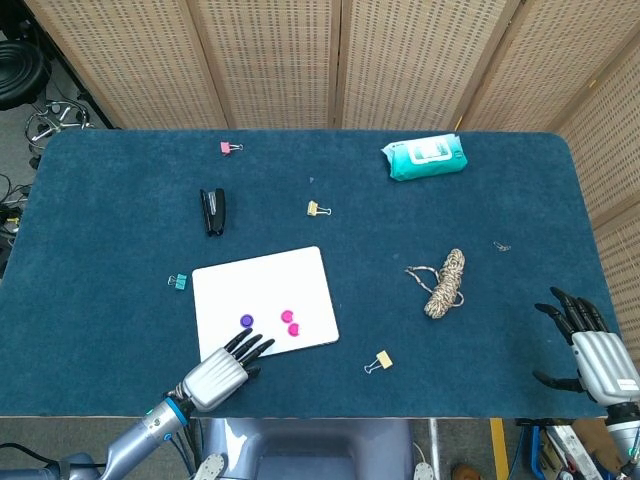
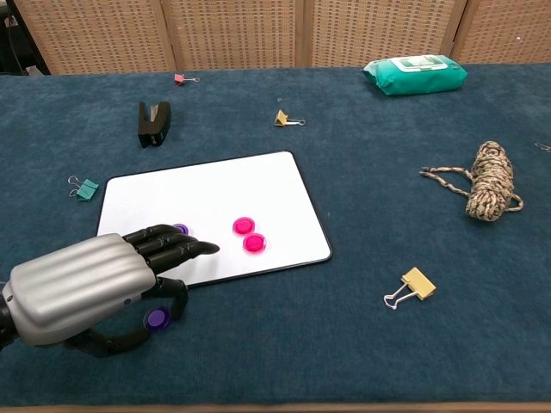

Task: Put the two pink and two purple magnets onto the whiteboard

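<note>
My left hand [image 2: 95, 288] is low over the near edge of the whiteboard [image 2: 215, 194], fingers reaching out flat and thumb curled under, right by the last purple magnet [image 2: 156, 319]. That magnet sits on the tabletop [image 2: 344, 344], just off the board at about 7 o'clock from it. I cannot tell if my thumb is pinching it yet or only touching it. To do this well, I think I should squeeze the little disc by its rim between thumb and one finger, lift it straight up, carry it toward 12 o'clock onto the bare white part, and set it down flat so it sticks. The other purple magnet [image 2: 180, 230] and the two pink magnets [image 2: 250, 235] already sit on the board, the pink ones side by side. The magnets are small, round, shiny buttons, easy to slip. The board is smooth, white and flat with round corners. The tabletop is fuzzy blue cloth. My right hand [image 1: 590, 345] waits far off at 3 o'clock, fingers spread, holding nothing.
</note>
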You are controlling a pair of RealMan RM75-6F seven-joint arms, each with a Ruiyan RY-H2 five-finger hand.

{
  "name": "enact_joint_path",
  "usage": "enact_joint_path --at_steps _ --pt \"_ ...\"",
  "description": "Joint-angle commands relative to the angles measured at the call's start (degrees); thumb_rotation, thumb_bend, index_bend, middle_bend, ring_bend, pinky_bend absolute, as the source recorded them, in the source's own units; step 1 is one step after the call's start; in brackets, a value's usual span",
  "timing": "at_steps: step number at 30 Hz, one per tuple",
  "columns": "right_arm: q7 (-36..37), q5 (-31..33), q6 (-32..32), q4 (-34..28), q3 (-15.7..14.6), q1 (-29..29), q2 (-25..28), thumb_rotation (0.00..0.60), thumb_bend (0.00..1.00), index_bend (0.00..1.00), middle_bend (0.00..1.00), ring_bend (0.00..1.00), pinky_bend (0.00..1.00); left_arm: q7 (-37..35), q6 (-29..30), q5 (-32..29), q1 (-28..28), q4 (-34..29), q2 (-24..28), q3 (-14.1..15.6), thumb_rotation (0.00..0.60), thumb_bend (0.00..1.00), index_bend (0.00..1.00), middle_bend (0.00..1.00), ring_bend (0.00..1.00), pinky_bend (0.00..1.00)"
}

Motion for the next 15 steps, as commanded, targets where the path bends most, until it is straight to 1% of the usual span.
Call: enact_joint_path --at_steps 1,15 --pt "0.03 -0.03 0.00 -0.02 -0.02 -0.01 0.01 0.600 0.00 0.16 0.00 0.00 0.00 0.09 0.06 -0.01 0.03 -0.02 0.04 -0.04 0.600 0.36 0.52 0.00 0.00 0.00" --pt "-0.17 -0.08 -0.18 -0.11 -0.11 0.05 0.01 0.600 0.00 0.16 0.00 0.00 0.00 0.47 0.29 -0.57 -0.20 -2.00 1.19 -1.02 0.600 0.36 0.52 0.00 0.00 0.00"
